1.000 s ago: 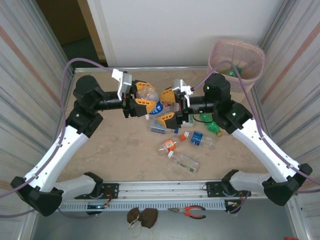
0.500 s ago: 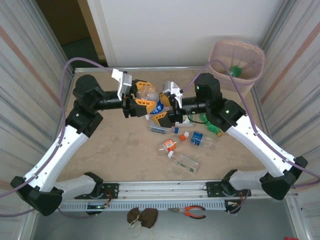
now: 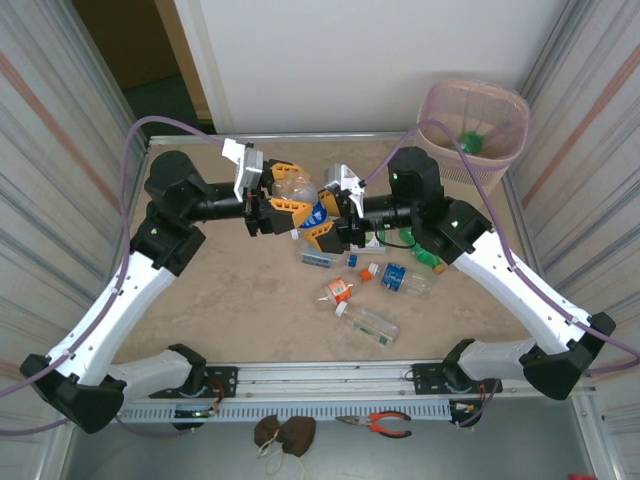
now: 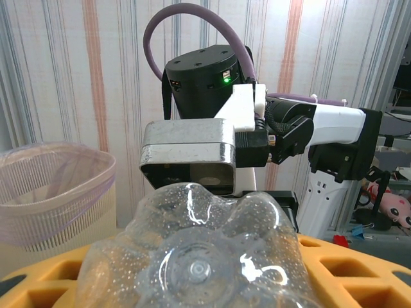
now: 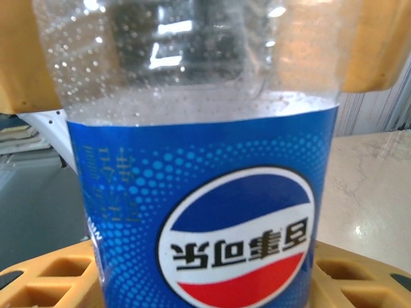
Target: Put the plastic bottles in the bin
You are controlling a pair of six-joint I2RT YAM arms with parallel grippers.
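Observation:
A clear plastic bottle (image 3: pixel 298 188) with a blue label (image 5: pixel 205 218) hangs in mid-air above the back of the table. My left gripper (image 3: pixel 284 199) is shut on its clear lower half; its knobbly base (image 4: pixel 199 256) faces that wrist camera. From the right, my right gripper (image 3: pixel 327 214) has its yellow fingers (image 5: pixel 359 273) shut on the labelled part. Several other plastic bottles lie on the table: a green one (image 3: pixel 426 256), a blue-labelled one (image 3: pixel 405 279), an orange-capped one (image 3: pixel 340 290) and a clear one (image 3: pixel 368 324). The bin (image 3: pixel 474 122) stands at the back right corner.
A green bottle (image 3: pixel 474 145) lies inside the bin (image 4: pixel 51 192). A small flat bottle (image 3: pixel 320 260) sits under the two grippers. Orange-handled pliers (image 3: pixel 385 425) lie below the front rail. Striped walls close in both sides.
My right gripper moved left up to the held bottle and its jaws closed around the blue label. The left gripper and the bottle stayed where they were.

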